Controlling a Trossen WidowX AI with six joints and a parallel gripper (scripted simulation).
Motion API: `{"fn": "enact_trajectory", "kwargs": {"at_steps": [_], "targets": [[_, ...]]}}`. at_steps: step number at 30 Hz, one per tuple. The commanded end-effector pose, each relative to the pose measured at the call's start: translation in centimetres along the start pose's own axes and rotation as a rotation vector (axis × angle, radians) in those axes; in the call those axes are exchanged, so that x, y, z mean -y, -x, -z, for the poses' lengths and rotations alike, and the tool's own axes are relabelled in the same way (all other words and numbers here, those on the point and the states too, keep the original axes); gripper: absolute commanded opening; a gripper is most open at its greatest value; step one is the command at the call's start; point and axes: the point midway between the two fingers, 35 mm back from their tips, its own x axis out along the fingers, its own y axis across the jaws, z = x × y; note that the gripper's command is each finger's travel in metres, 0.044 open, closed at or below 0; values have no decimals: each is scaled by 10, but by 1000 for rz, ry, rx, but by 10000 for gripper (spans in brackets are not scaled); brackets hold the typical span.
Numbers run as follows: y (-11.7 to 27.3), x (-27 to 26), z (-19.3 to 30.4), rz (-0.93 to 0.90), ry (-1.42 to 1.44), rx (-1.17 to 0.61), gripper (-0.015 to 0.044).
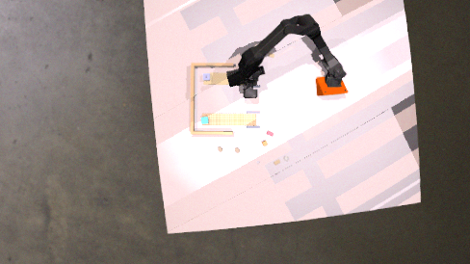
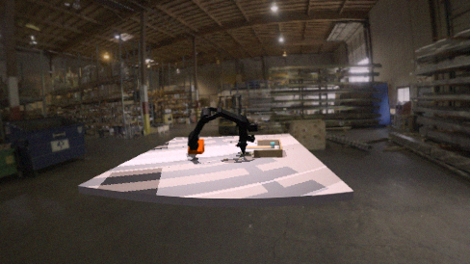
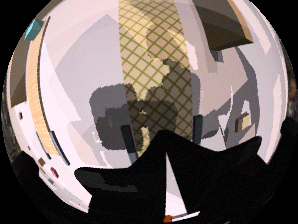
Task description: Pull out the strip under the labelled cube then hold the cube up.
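A grey labelled cube (image 1: 206, 77) rests on the far end of the upper checkered strip (image 1: 219, 79) (image 3: 149, 43), inside the wooden C-shaped frame (image 1: 193, 99) (image 2: 268, 153). A cyan cube (image 1: 204, 120) (image 3: 32, 28) (image 2: 273, 144) rests on the lower strip (image 1: 228, 118). My gripper (image 1: 249, 92) (image 2: 239, 152) (image 3: 163, 134) is shut with nothing seen between the fingers. It is low over the near, open end of the upper strip, pointing down. The arm hides that end of the strip in the top view.
The arm's orange base (image 1: 331, 86) (image 2: 195, 146) stands to the right of the frame. Several small loose objects lie past the lower strip, among them a pink one (image 1: 269, 133) and tan ones (image 1: 237, 149) (image 1: 220, 149). Two short purple bars (image 1: 252, 112) flank the lower strip's end.
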Motion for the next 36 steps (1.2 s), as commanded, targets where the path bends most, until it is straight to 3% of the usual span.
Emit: {"fn": "enact_trajectory", "kwargs": {"at_steps": [1,36], "targets": [[-1,0,0,3,5,0,0],[-4,0,-1,3,5,0,0]]}}
